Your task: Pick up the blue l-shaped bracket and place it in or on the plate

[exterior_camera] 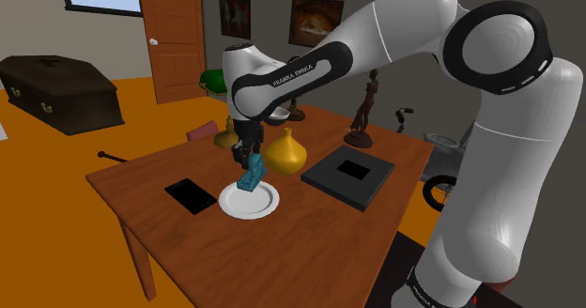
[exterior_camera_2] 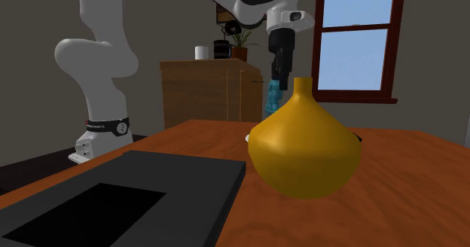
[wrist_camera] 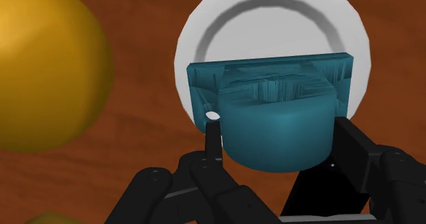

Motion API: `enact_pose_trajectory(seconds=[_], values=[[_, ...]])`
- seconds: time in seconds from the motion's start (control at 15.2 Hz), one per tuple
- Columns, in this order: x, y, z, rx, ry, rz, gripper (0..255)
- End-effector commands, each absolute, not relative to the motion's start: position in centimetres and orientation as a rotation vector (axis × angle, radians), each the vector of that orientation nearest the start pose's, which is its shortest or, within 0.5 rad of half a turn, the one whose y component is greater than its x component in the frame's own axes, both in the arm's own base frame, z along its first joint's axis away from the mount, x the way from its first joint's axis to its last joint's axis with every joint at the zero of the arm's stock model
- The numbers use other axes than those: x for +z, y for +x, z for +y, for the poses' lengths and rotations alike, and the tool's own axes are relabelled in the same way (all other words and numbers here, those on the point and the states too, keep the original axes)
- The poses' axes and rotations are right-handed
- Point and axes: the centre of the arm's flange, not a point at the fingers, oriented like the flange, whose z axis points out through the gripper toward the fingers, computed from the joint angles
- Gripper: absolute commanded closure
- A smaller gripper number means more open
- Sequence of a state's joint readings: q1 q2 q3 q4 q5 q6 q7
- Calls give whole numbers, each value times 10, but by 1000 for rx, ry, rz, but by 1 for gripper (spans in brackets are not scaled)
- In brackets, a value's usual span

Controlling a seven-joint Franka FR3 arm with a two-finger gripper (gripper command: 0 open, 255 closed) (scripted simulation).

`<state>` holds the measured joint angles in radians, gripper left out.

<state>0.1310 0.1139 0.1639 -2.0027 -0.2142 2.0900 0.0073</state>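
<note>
Arm reaches from the lower right of the shoulder view to the frame's centre, with the gripper (exterior_camera: pixel 249 158) pointing down over the desk (exterior_camera: pixel 310 223).

Gripper state: fingers (wrist_camera: pixel 214 144) narrowed onto the teal-blue bracket (wrist_camera: pixel 273 120), one on each side and both in contact. The part is held.

Bracket position: in the shoulder view the bracket (exterior_camera: pixel 252 178) hangs below the gripper at centre frame, over the upper-left part of the white plate (exterior_camera: pixel 269 203). Its lower end looks close to the plate surface. Contact cannot be confirmed from this angle. In the wrist view the plate (wrist_camera: pixel 198 38) lies directly behind the bracket.

Second exterior view: the gripper (exterior_camera_2: pixel 278 78) is in the upper centre of the frame, with the bracket (exterior_camera_2: pixel 272 97) below it, partly hidden by the yellow vase (exterior_camera_2: pixel 305 144) in the foreground.

Other items on the desk, shoulder view:
- The yellow vase (exterior_camera: pixel 285 152) is just beside the plate, up and to the right.
- A black tray (exterior_camera: pixel 329 180) with a square recess is right of centre.
- A flat black square (exterior_camera: pixel 191 195) is left of the plate.
</note>
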Motion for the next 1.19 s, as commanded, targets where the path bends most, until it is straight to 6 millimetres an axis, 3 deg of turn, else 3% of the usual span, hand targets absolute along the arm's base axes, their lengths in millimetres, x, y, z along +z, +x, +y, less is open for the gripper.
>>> enact_pose_trajectory(seconds=[0.0, 0.79, 1.12], values=[[391, 554, 154, -3, -3245, -650, 255], [328, 554, 154, -3, -3245, -650, 255], [327, 554, 154, -3, -3245, -650, 255]])
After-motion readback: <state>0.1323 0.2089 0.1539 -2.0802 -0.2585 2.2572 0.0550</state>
